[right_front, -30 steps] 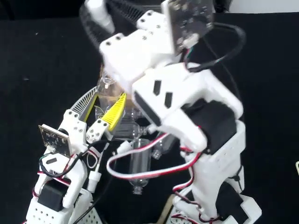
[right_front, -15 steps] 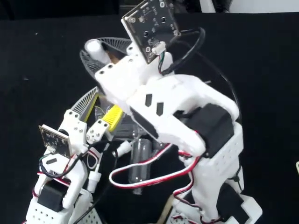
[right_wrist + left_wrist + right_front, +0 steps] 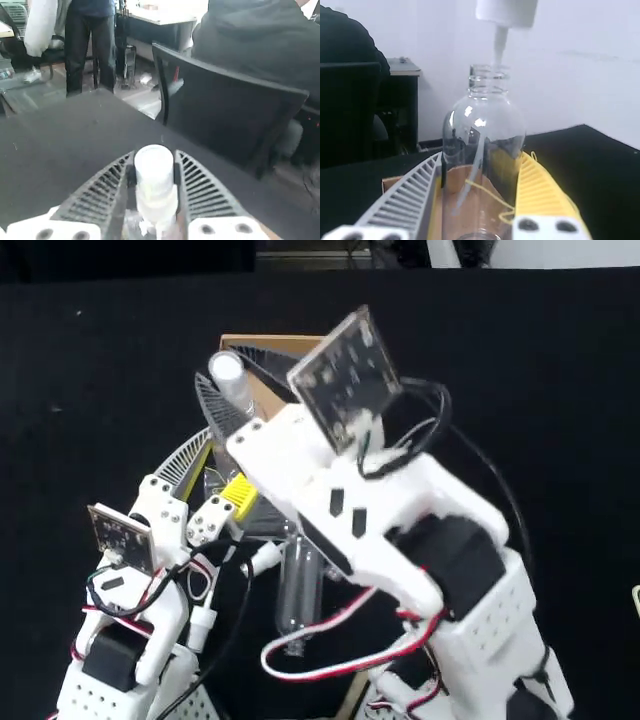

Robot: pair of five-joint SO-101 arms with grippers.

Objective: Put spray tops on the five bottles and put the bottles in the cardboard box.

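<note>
2 grippers: left gripper (image 3: 481,159) clamped around the upright bottle (image 3: 482,125); right gripper (image 3: 155,154) opening around the spray top (image 3: 227,368).
Tube: dip tube (image 3: 498,47) at the neck, cap directly above the mouth.
Risk 1: an off-centre tube may catch the rim and tilt the bottle.
Risk 2: downward pressure may slide the bottle through the grip.
Box: cardboard box (image 3: 275,342) at 12 o'clock of the bottle.

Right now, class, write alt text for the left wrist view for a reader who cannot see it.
A clear bottle stands upright, clamped between the left gripper's grey and yellow jaws. A white spray top hangs above its open neck, its tube dipping inside.
</note>
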